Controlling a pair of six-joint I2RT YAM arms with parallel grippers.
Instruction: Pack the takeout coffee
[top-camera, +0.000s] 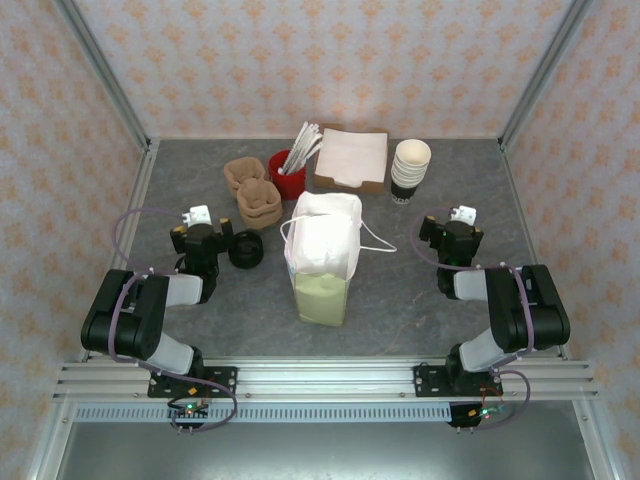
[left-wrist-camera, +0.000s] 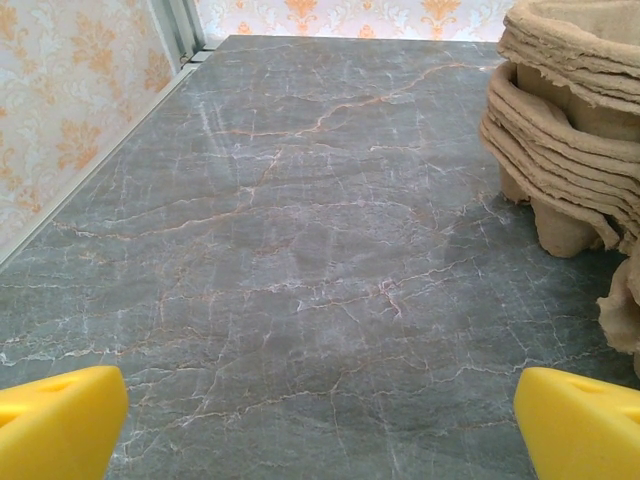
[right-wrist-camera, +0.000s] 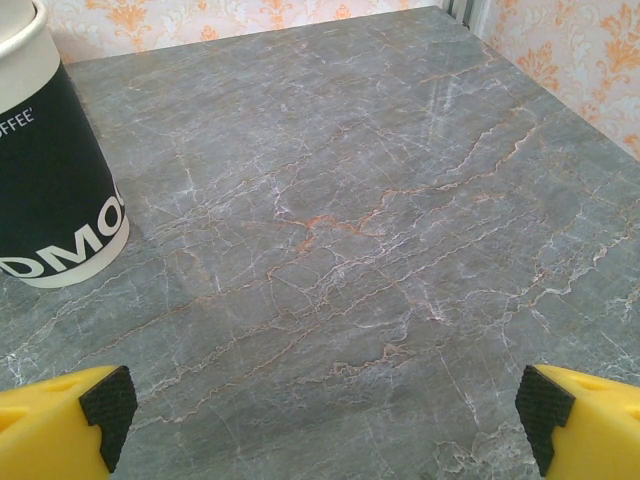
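The takeout coffee cannot be picked out with certainty: a black round lid (top-camera: 245, 250) sits on the tabletop (top-camera: 420, 300) just right of the left tool (top-camera: 203, 240), and from above I cannot tell whether a cup stands under it. The left tool hovers low over the grey marbled surface with its jaws spread wide and nothing between them; in its wrist view the yellow fingertips (left-wrist-camera: 55, 425) sit at the two lower corners with bare stone between. Just beyond it, toward the back, lies a stack of brown pulp cup carriers (top-camera: 252, 190), which fills the right edge of the left wrist view. In the middle of the tabletop stands a paper bag (top-camera: 322, 290), upright, white at the top and pale green on its front face, with thin handles looping out to the right. Behind the bag are a red cup (top-camera: 288, 180) holding white sticks, and a brown tray of white napkins (top-camera: 352, 158) just beside it. To the right of the tray stands a stack of lidless cups (top-camera: 410, 170), white at the rim with a black band and white lettering. The right tool (top-camera: 452, 238) is near that stack on its near side, well apart from the bag, jaws also wide apart and empty.
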